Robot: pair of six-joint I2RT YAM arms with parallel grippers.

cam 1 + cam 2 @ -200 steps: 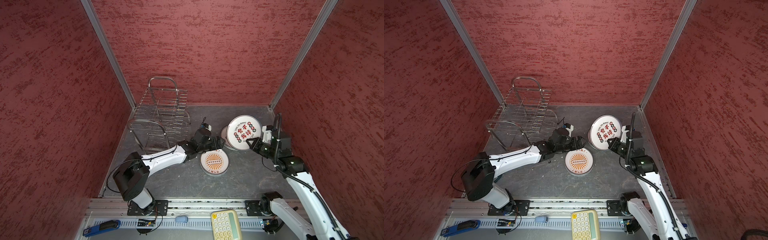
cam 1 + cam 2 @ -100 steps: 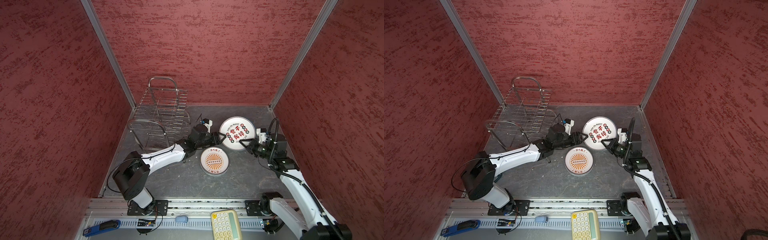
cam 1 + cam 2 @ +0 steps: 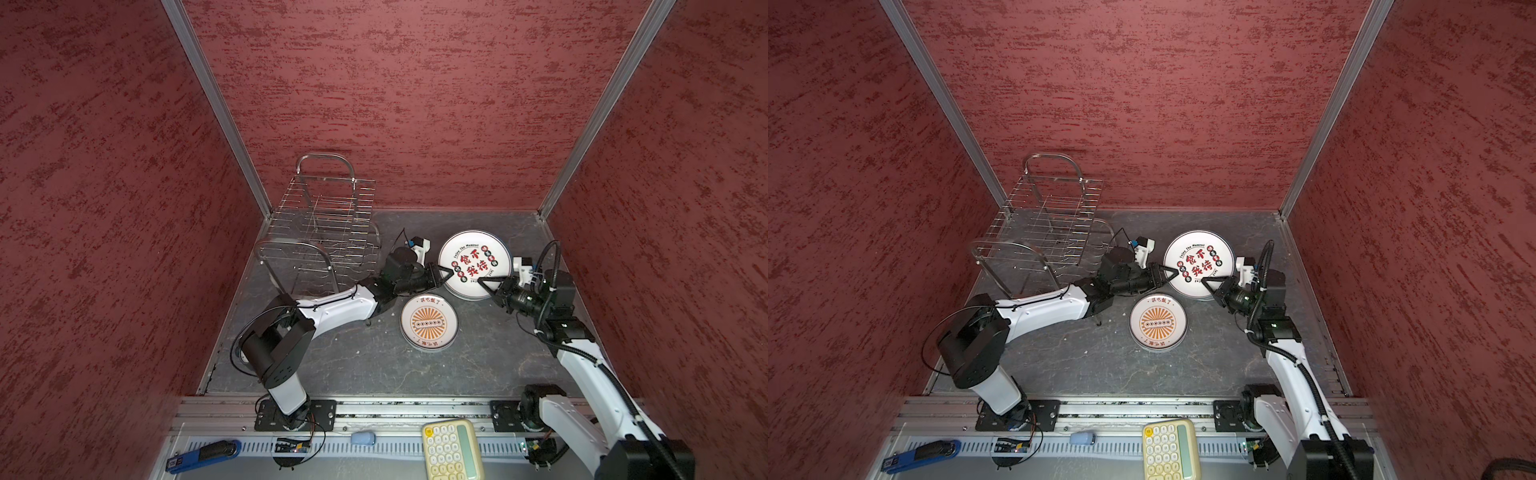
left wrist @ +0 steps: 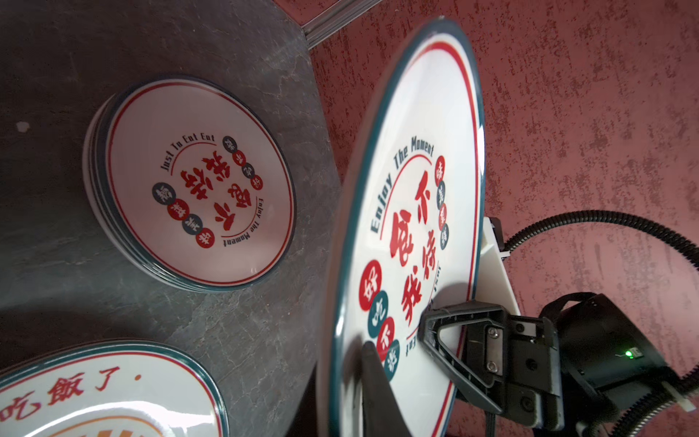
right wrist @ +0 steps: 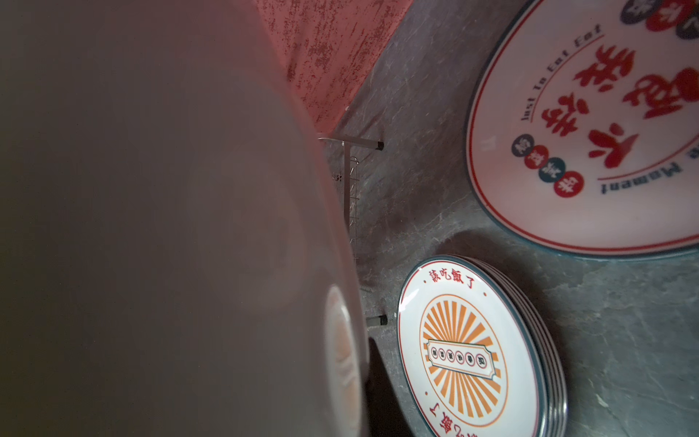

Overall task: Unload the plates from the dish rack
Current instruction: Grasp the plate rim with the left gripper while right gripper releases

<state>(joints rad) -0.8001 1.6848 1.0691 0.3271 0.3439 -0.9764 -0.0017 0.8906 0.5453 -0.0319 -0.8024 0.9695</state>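
Note:
A white plate with red characters (image 3: 473, 262) (image 3: 1198, 259) hangs tilted between both grippers. My left gripper (image 3: 445, 275) (image 4: 359, 363) is shut on its left rim. On the opposite rim my right gripper (image 3: 485, 283) (image 4: 435, 325) is shut. The plate's underside (image 5: 151, 189) fills much of the right wrist view. Below it lies a stack of like plates (image 4: 196, 189) (image 5: 605, 132). A stack of sunburst plates (image 3: 429, 323) (image 5: 461, 352) lies nearer the front. The dish rack (image 3: 320, 232) (image 3: 1046, 232) stands at the back left, and I see no plate in it.
Red walls close in the grey floor (image 3: 353, 361) on three sides. Along the front rail lie a yellow calculator (image 3: 452, 451), a blue tool (image 3: 203, 455) and a small pale blue object (image 3: 363, 437). The rack's legs (image 5: 372, 321) stand close to the sunburst stack.
My left gripper has moved up from beside the sunburst stack to the held plate's left rim and shut on it. The right gripper has brought the plate lower and slightly left.

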